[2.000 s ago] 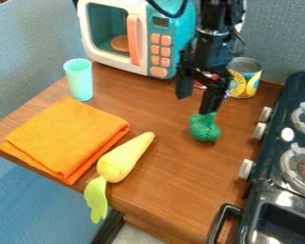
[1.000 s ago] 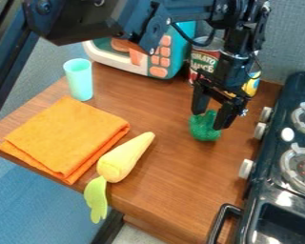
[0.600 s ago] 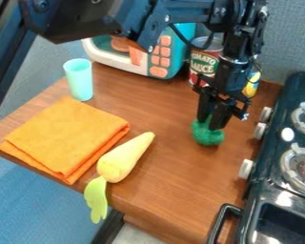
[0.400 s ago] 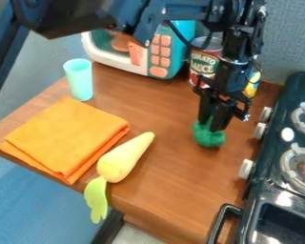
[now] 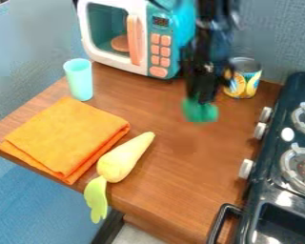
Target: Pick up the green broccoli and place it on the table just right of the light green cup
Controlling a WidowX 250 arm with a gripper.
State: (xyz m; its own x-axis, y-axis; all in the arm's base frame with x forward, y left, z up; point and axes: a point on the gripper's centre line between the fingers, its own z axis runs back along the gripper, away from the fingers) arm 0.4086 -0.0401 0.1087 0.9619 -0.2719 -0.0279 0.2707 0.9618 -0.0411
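So I'm grasping the green toy broccoli (image 5: 200, 112) in my gripper (image 5: 201, 98), fingers closed around its upper end. I'd call the grabbing part done, while releasing it isn't. Its bushy part is hanging just below my fingertips, and I'm guessing it's off the wooden counter (image 5: 174, 167). I'm holding it nearer the yellow-patterned can (image 5: 244, 81) than the toy carrot (image 5: 121, 162).

Orange cloth (image 5: 66, 136), green broccoli (image 5: 199, 111)
Teal-and-white microwave (image 5: 108, 58) with peach handle; pale yellow carrot (image 5: 124, 159), lime leaves (image 5: 96, 200).
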